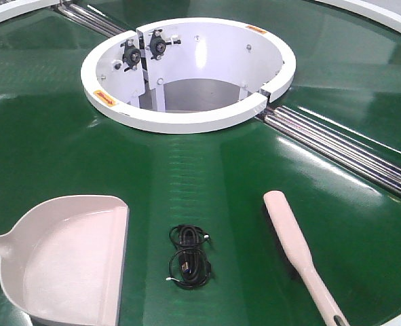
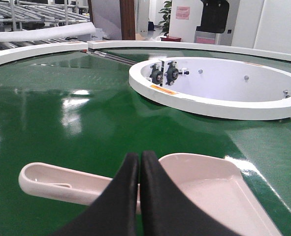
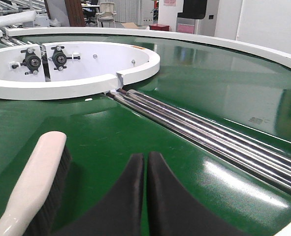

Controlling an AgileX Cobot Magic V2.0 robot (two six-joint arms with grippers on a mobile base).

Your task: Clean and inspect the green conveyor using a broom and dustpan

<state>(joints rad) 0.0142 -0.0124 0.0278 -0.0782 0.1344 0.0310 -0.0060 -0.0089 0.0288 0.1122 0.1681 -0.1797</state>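
Note:
The green conveyor (image 1: 207, 170) fills the front view, glossy and ribbed. A pale pink dustpan (image 1: 74, 261) lies at the lower left with its handle pointing left. To the lower right lies the broom (image 1: 295, 248), pale pink with dark bristles, its handle toward the near edge. In the left wrist view my left gripper (image 2: 139, 156) is shut and empty, hovering above the dustpan (image 2: 204, 191) where handle meets scoop. My right gripper (image 3: 146, 156) is shut and empty over bare belt, with the broom (image 3: 34, 184) a short way to its left. Neither gripper shows in the front view.
A coiled black cable (image 1: 188, 257) lies on the belt between dustpan and broom. A white circular ring (image 1: 186, 119) surrounds a central opening. Chrome roller strips (image 1: 342, 153) run diagonally to the right of it. A white outer rim (image 2: 37, 49) bounds the belt.

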